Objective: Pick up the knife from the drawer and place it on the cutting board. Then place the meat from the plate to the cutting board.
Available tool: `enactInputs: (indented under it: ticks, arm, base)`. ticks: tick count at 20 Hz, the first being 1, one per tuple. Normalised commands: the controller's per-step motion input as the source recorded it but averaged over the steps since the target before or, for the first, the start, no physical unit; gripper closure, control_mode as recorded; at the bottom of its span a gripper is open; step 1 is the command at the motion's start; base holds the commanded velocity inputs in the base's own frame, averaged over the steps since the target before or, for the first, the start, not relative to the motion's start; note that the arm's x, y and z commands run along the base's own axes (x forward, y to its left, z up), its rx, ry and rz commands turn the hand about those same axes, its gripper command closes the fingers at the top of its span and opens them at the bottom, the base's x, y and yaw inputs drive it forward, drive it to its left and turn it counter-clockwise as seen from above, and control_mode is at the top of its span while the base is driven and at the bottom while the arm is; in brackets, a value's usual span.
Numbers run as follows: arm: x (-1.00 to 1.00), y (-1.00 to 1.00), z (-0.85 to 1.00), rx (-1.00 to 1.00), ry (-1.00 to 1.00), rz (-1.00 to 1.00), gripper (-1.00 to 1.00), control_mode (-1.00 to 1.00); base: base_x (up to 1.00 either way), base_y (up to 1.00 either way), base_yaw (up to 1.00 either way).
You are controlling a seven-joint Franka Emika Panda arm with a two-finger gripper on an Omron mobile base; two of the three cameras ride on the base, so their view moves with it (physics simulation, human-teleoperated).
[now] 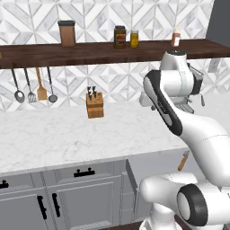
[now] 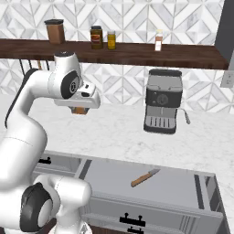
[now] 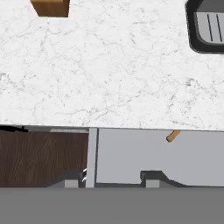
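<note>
White marble-veined surface (image 2: 119,132) runs under a dark wooden shelf (image 2: 137,51) and a grey-and-white chevron tile wall; jars sit on the shelf, out of the working zone. Drawer (image 2: 151,183) stands pulled out below the surface edge, a wide shallow grey tray with smooth flat floor, so its contents are reachable from above. Knife (image 2: 145,177) lies flat on the drawer floor near the middle, brown wooden handle toward the robot, short grey blade angled away; in the hand view just the handle end (image 3: 173,136) pokes out from under the surface lip. Hand (image 2: 83,99) hangs high above the surface, well apart from the knife, presumably in transit toward the drawer. Fingertips (image 3: 151,177) appear as small dark blocks with a moderate gap, partly open, nothing between them. Knife block (image 1: 95,105) of pale wood with black handles stands toward the back wall. Coffee machine (image 2: 163,107), boxy grey metal with black trim, stands to the right. Judgement: grasp not yet begun; the slim rounded handle needs a descent aligned across its length.
</note>
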Motion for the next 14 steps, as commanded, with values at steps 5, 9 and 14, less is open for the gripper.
enactInputs:
  ticks: [5,9,14]
  arm:
    - [-0.37,-0.15,-0.06,0.00,0.00,0.00,-1.00,-1.00]
    - [-0.78,-0.58,-0.19,0.00,0.00,-0.06,-1.00,-1.00]
    - [-0.60,-0.13,-0.39,0.00,0.00,-0.02,-1.00,-1.00]
  base:
    - [0.00,0.00,0.00]
    - [0.00,0.00,0.00]
    - [0.00,0.00,0.00]
